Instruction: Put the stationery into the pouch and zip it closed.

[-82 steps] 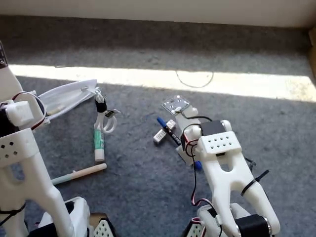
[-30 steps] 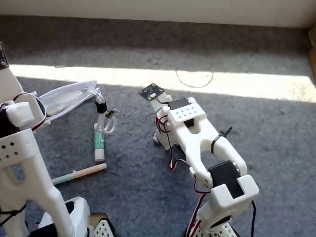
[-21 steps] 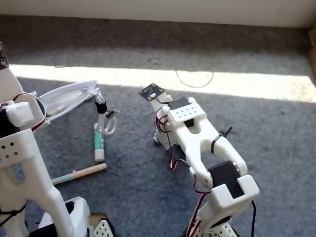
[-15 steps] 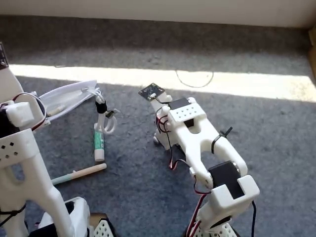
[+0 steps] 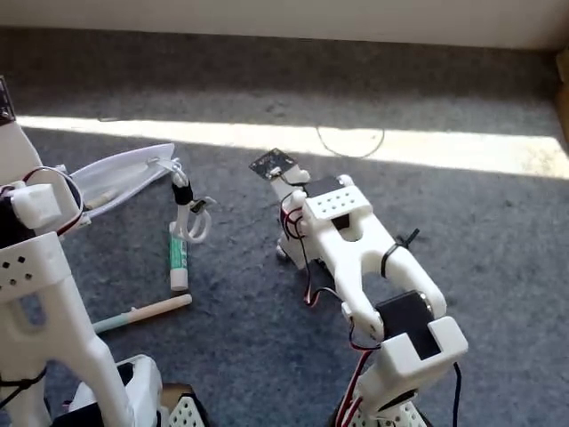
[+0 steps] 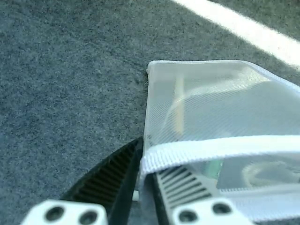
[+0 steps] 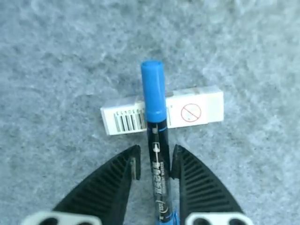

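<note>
Blue-capped and black-barrelled, the marker (image 7: 154, 136) lies across a small white box (image 7: 187, 112) on the grey carpet (image 7: 56, 56). The right claw (image 7: 154, 153) straddles the barrel below the cap. Its jaws stand slightly spread, with a thin gap on either side, so nothing is pinched yet.

The marker looks light, stiff and smooth, and its round plastic barrel would probably roll or swivel under a loose grip. A hold at mid-barrel, near the balance point, seems best. The box underneath props the cap end and may be nudged when the jaws close.

From that arm, the pouch (image 5: 120, 178) lies at about ten o'clock. It is thin white mesh, soft and floppy, and a pale stick (image 6: 178, 108) shows through it. The left claw (image 6: 140, 145) is pressed together on the woven band along the pouch's edge. That band is likely the firmest place to grip, since the mesh itself would only crumple, and the mouth will probably sag unless it is held taut.

A green stick (image 5: 179, 253) lies at five o'clock from the pouch, and a cream pen (image 5: 147, 313) lies at six o'clock.
</note>
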Motion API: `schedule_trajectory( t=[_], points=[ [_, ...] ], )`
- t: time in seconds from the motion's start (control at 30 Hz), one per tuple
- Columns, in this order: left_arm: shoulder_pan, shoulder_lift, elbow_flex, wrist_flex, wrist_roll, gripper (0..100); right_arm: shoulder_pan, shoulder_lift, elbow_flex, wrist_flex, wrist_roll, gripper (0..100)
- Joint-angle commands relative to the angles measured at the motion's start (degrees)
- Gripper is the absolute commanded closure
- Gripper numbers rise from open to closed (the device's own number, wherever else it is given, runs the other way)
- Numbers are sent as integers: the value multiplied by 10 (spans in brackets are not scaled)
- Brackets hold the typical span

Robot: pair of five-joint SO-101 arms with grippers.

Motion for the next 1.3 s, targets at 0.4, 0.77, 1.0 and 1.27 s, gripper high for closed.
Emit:
schedule_trajectory(
  t=[0.4, 0.77, 1.0, 1.27],
  points=[
    [-7, -13, -4, -1, 2, 990, 6, -88, -29, -4, -4, 992],
    [38, -13, -5, 1, 2, 990, 5, -291, 63, -5, -5, 992],
    [52, -13, -5, 2, 2, 990, 3, -436, 92, -4, -41, 992],
    [52, -13, -4, 2, 2, 990, -50, -566, 87, -7, -60, 992]
  ],
)
